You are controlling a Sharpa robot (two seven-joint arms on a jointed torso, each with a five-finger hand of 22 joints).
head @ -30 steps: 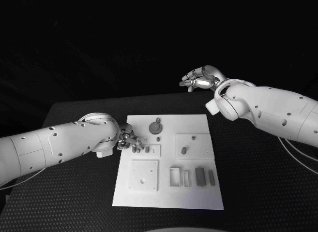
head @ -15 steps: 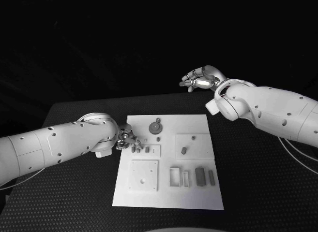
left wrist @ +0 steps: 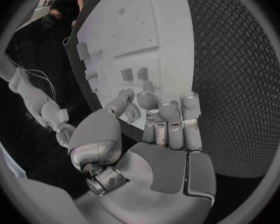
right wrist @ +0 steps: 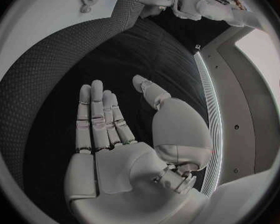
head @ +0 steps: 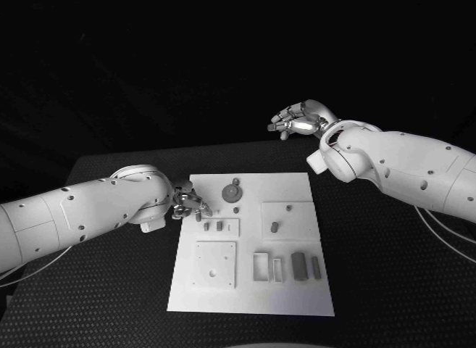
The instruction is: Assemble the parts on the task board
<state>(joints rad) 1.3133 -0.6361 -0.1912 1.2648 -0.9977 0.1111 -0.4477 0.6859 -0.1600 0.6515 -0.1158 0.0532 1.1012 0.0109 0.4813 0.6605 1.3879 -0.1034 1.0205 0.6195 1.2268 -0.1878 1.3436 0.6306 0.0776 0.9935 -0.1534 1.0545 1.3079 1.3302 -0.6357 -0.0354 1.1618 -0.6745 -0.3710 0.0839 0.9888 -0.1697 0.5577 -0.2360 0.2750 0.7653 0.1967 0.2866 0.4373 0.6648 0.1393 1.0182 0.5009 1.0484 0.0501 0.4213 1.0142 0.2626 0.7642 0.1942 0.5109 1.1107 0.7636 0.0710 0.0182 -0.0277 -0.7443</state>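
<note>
Black textured table (head: 384, 275), dark room beyond; nothing of the room legible past the far edge.

White task board (head: 253, 297) flat at table centre, long side running away from the robot. On it: square raised plate (head: 216, 263) at near left; wider rectangular plate (head: 287, 217) at right, carrying two small dark parts; round disc part (head: 232, 192) near the far edge with a small peg just beyond it; row of upright rectangular parts (head: 299, 265) at near right, beside an open rectangular frame (head: 261, 264); two small parts (head: 218, 226) on a low pad at left centre.

Left arm across the table's left side, forearm covering that part of the mat. Left hand (head: 188, 206) at the board's left edge, fingers curled together over the edge, just beside the low pad. Wrist view: left fingers (left wrist: 171, 122) bunched with thumb close against them, tips beside the two small parts (left wrist: 135, 74); anything pinched between them: cannot tell.

Right arm raised over the far right corner of the table, well apart from the board. Right hand (head: 297, 120) aloft, fingers loosely curved, apart, holding nothing; wrist view confirms bare palm (right wrist: 124, 159), fingers extended side by side, thumb apart.
</note>
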